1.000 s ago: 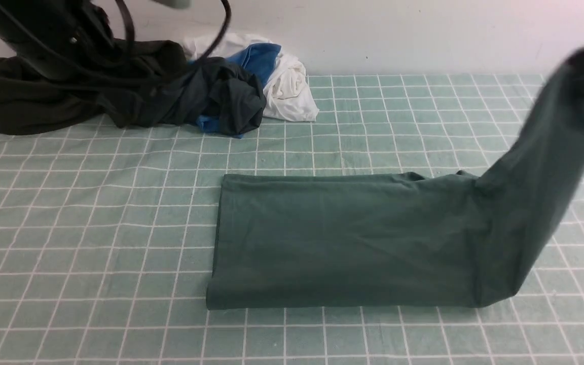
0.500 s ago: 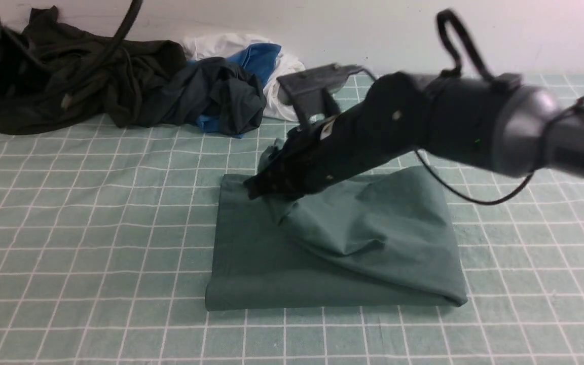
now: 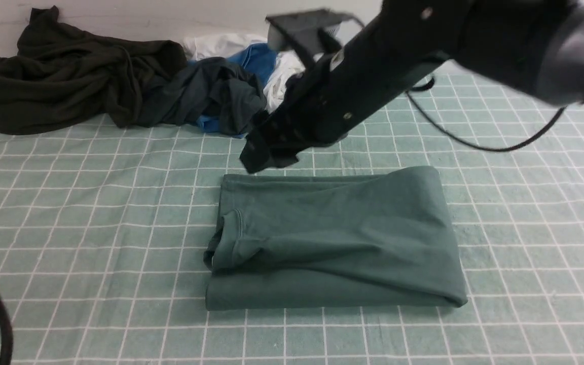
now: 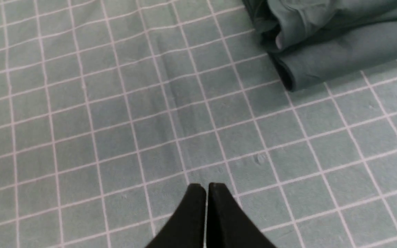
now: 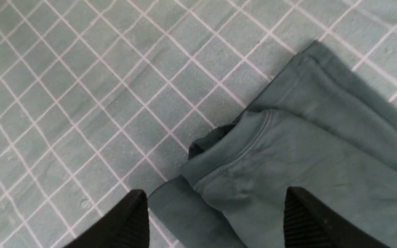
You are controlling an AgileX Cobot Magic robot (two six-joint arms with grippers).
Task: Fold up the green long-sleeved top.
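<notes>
Checked tablecloth [image 3: 94, 213] carries green long-sleeved top [image 3: 332, 238] mid-table, now folded double, flap released since half second ago. Right gripper [image 5: 215, 213] lifted clear above it, jaws wide apart, empty. Left gripper [image 4: 206, 187] pressed together, empty. No containers.

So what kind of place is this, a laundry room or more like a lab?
Probably a lab or test bench for cloth folding: a table under a green checked cloth against a bare wall, a folded green top, and a heap of other garments waiting behind.
</notes>
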